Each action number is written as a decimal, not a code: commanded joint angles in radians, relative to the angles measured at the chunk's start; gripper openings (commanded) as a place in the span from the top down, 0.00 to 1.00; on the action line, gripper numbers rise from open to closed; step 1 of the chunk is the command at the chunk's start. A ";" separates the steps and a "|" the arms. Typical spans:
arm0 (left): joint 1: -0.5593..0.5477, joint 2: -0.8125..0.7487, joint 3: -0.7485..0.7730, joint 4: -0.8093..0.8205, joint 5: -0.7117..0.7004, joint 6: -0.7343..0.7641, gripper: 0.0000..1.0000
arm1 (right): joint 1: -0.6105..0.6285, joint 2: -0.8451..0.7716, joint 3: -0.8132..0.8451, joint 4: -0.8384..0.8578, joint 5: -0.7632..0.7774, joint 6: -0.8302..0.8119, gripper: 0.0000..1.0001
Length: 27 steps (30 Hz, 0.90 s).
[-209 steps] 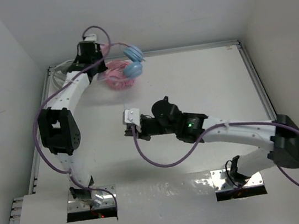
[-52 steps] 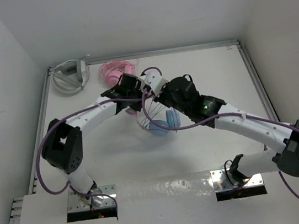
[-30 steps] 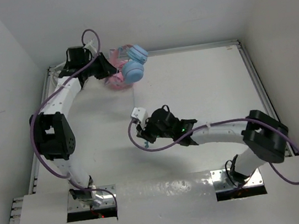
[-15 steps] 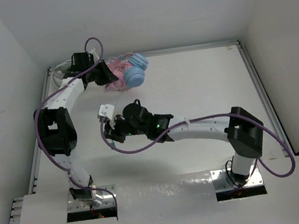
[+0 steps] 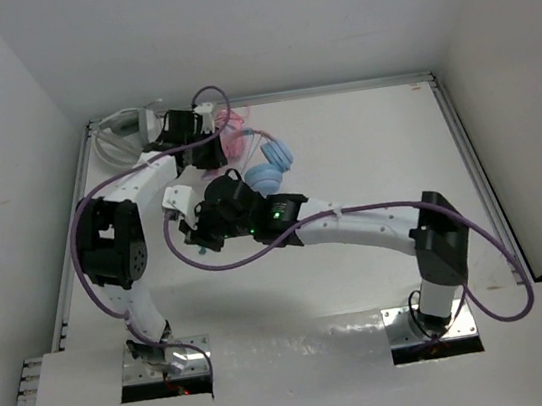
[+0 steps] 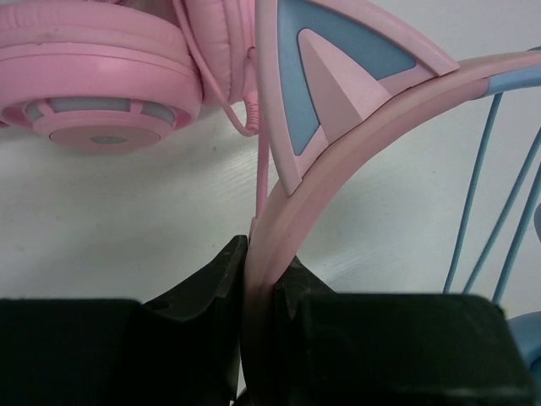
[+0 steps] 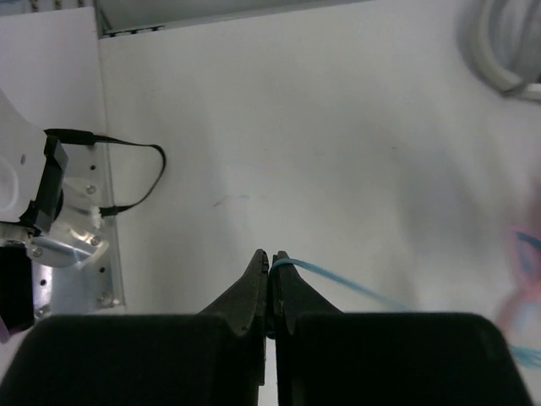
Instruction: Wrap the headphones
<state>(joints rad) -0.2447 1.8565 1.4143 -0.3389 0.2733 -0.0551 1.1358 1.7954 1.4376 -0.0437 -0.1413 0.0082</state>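
mid-wrap, by the look of it. holding the headphones (image 5: 267,176) at the far-left part of the table (image 5: 376,158), close to the grey-white headphones (image 5: 120,131) in the far corner. gripping the pink headband (image 6: 372,139) just below a cat ear (image 6: 338,76) with the left pincer (image 6: 260,271), closed down tight on both faces of the band with no gap showing. from the left wrist view, sitting right beside an ear cup of the all-pink headphones (image 6: 93,76), with strands of the thin light-blue cable (image 6: 490,186) off to the right.

pinching that same cable in the right pincer (image 7: 269,272), shut fully on it, with the strand leading out to the right from the tips, off the table and fairly straight. in the top view, reaching across in front of the blue ear cups, close by the left arm (image 5: 145,170).

most likely winding the cable around the band or cups. next move, as a judgement:
- carry the pinched cable around the held headphones without letting it slacken.
- hold the left grip firm as the anchor.
- steer clear of the pink cord lying just beside.

cannot tell how many turns already sit on the headphones, nor where the plug is.
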 commanded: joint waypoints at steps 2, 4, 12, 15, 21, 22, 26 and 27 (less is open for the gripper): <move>-0.085 -0.131 -0.055 0.129 -0.143 0.211 1.00 | -0.022 -0.175 0.067 -0.146 0.204 -0.106 1.00; -0.113 -0.160 -0.098 0.144 -0.178 0.291 1.00 | -0.057 -0.226 0.067 -0.211 0.299 -0.126 1.00; -0.195 -0.203 -0.192 0.159 -0.204 0.389 1.00 | -0.215 -0.422 -0.058 -0.205 0.482 -0.171 1.00; -0.248 -0.232 -0.235 0.163 -0.236 0.435 1.00 | -0.241 -0.439 -0.068 -0.214 0.632 -0.247 1.00; -0.260 -0.318 -0.285 0.132 -0.204 0.442 1.00 | -0.382 -0.476 -0.170 -0.177 0.714 -0.287 1.00; -0.260 -0.325 -0.287 0.129 -0.206 0.442 1.00 | -0.407 -0.490 -0.187 -0.161 0.697 -0.281 1.00; -0.260 -0.335 -0.278 0.115 -0.217 0.439 1.00 | -0.502 -0.478 -0.238 -0.084 0.553 -0.225 1.00; -0.260 -0.332 -0.275 0.113 -0.226 0.434 1.00 | -0.517 -0.470 -0.243 -0.081 0.505 -0.217 1.00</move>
<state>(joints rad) -0.5091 1.5570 1.1374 -0.1738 0.0525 0.3309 0.6827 1.3758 1.1847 -0.2779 0.3336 -0.2085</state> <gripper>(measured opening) 0.136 0.002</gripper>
